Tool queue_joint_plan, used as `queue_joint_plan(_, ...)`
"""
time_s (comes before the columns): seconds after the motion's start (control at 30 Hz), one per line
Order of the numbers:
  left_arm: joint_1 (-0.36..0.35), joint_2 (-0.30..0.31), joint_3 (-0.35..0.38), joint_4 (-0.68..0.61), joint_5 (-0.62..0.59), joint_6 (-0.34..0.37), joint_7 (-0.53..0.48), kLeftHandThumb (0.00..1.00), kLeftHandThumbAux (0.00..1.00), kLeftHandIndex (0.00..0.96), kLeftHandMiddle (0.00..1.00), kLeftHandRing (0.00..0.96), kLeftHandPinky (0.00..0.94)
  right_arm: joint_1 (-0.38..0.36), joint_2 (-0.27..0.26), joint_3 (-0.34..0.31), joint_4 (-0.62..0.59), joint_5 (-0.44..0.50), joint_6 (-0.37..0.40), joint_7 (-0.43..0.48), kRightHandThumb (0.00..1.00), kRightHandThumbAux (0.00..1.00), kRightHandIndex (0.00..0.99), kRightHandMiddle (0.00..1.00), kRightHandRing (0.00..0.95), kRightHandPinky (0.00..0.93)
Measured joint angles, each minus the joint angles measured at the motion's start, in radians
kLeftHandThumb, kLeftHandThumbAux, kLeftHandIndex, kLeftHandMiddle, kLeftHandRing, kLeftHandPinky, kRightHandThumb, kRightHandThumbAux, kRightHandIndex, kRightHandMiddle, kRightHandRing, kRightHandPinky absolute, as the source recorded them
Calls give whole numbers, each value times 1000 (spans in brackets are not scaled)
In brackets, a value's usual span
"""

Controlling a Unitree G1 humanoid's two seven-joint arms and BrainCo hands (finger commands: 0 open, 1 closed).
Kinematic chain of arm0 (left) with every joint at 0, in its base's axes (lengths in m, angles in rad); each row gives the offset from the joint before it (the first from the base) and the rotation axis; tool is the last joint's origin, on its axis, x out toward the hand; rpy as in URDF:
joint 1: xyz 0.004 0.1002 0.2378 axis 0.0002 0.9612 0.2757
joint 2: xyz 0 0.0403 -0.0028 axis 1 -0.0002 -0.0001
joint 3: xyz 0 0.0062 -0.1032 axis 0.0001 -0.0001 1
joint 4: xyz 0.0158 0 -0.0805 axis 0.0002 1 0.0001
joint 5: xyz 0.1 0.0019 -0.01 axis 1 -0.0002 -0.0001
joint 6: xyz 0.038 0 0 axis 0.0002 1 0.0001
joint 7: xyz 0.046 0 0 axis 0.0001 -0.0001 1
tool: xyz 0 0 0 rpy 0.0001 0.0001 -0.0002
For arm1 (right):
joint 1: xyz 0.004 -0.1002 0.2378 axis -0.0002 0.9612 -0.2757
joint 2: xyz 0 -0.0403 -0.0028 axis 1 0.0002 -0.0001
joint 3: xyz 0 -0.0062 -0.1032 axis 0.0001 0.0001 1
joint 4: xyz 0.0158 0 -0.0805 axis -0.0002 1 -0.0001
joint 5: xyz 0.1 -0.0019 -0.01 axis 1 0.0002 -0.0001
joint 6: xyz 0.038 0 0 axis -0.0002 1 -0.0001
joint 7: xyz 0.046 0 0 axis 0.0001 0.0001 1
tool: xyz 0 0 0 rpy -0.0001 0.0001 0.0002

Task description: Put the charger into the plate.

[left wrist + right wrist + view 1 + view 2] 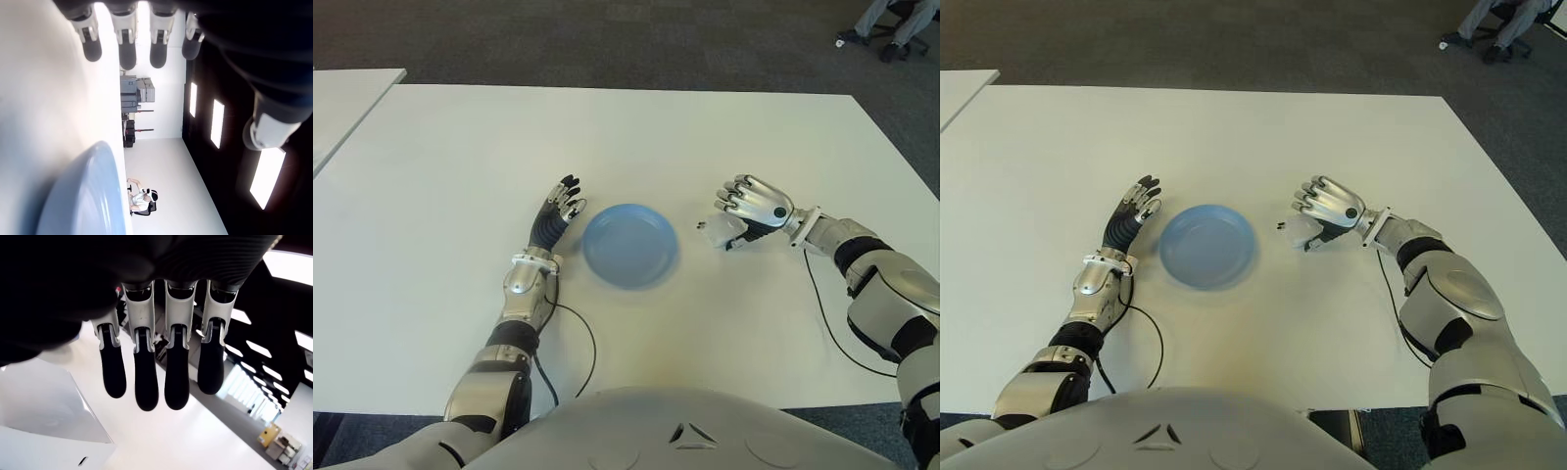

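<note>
Fingers [142,377] of the right hand [746,211] hang down over a white block-shaped charger [49,426] in the right wrist view, their dark tips pointing past it with a gap between the tips and its top face, so the wrist camera shows no firm clamp. From the head cameras the same hand sits curled to the right of the blue plate [629,245], fingers pointing toward the plate, with the white charger visible at the thumb side of the hand, low against the white table [460,157]; whether thumb and fingers actually press on it cannot be told from these views. It is near the plate's right rim but apart from it, not inside the plate. The plate lies flat on the table roughly midway between the two hands, and nothing shows in it. The left hand [560,211] lies just beside the plate's left rim with its fingers [127,44] stretched straight and slightly spread, holding nothing; the left wrist view shows those fingers extended over the tabletop with the plate's rim curving close by. A black cable [578,343] runs along the left forearm on the table. At the far right corner of the room, a person's legs [886,20] show on the dark carpet.
</note>
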Motion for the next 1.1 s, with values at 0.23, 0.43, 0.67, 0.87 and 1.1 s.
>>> queue_joint_plan(0.23, -3, -9, 7, 5, -1, -4, 11, 0, 490, 0, 71, 72, 63, 5, 2, 0, 0, 1, 18, -28, 709, 717, 439, 890, 884, 884)
queue_joint_plan(0.43, -7, -14, 12, 8, -8, -2, 33, 0, 492, 0, 50, 49, 48, 15, 4, -16, -7, 25, 14, -33, 713, 715, 439, 892, 892, 890)
queue_joint_plan(0.67, -12, -19, 31, 10, -23, 10, 36, 0, 489, 0, 50, 46, 50, 44, 11, -55, -13, 71, -8, -45, 722, 712, 440, 891, 894, 903)
queue_joint_plan(0.87, -14, -24, 40, 11, -34, 13, 36, 0, 486, 0, 44, 39, 37, 60, 18, -79, -19, 99, -28, -46, 726, 710, 441, 887, 890, 900)
queue_joint_plan(1.1, -17, -24, 44, 15, -48, 16, 35, 0, 484, 0, 44, 37, 38, 68, 20, -89, -35, 115, -71, -32, 729, 709, 441, 884, 888, 899)
